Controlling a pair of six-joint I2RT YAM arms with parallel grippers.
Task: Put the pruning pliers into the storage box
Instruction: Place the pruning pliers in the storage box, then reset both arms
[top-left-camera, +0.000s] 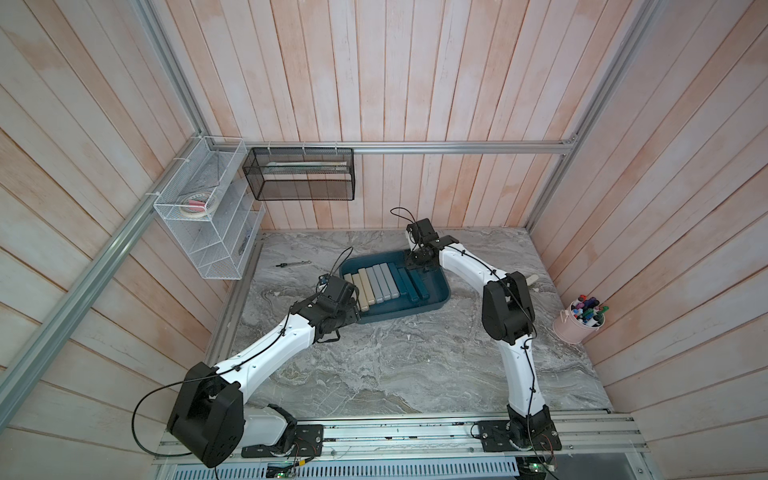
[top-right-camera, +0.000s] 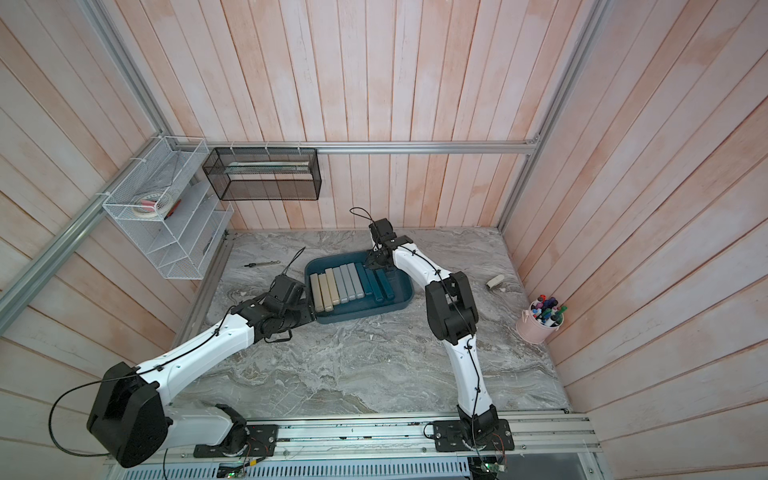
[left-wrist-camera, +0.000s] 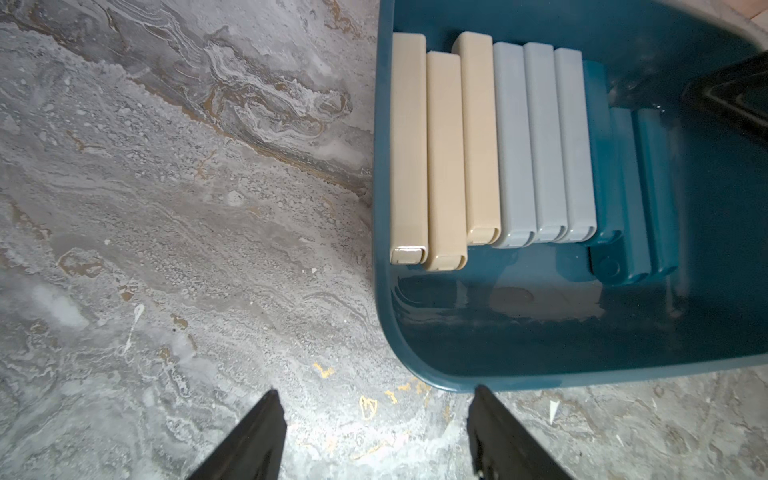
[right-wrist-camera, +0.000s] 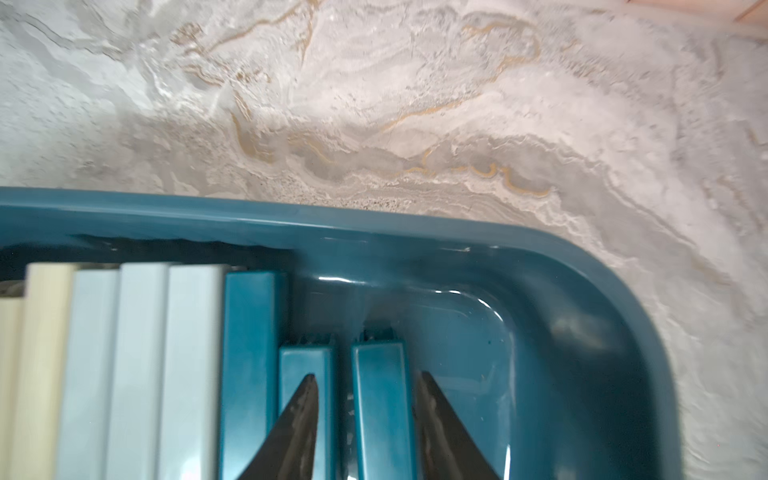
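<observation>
**Left pincer** (left-wrist-camera: 376, 389): black, jaws wide apart, nothing between them. It hangs over the grey marble-patterned tabletop (left-wrist-camera: 166, 208).

**Storage box**: shallow dark teal-blue plastic tub with rounded corners and a rim (left-wrist-camera: 540, 353). Its nearest corner lies just ahead of one fingertip (left-wrist-camera: 484, 401) of the left pincer.

**Pruning pliers**: nine slim rectangular plastic bars (top-left-camera: 384, 282), all lying flat in the tub, side by side, ahead of the left pincer.
- Order from that pincer outward: three beige (left-wrist-camera: 444, 166), three light grey (left-wrist-camera: 540, 145), three dark teal (right-wrist-camera: 249, 353).
- The long axes are parallel, running straight ahead as the left pincer faces.
- The ends are unevenly staggered.

**Right pincer** (right-wrist-camera: 366, 375): inside the tub, at the far ends of the teal bars. Its jaws are narrowly parted astride the outermost dark teal bar (right-wrist-camera: 380, 419). One finger (right-wrist-camera: 301, 415) stands clear of that bar, over its neighbour. The other sits at the bar's outer edge, perhaps touching; the blur leaves that unsettled.
</observation>
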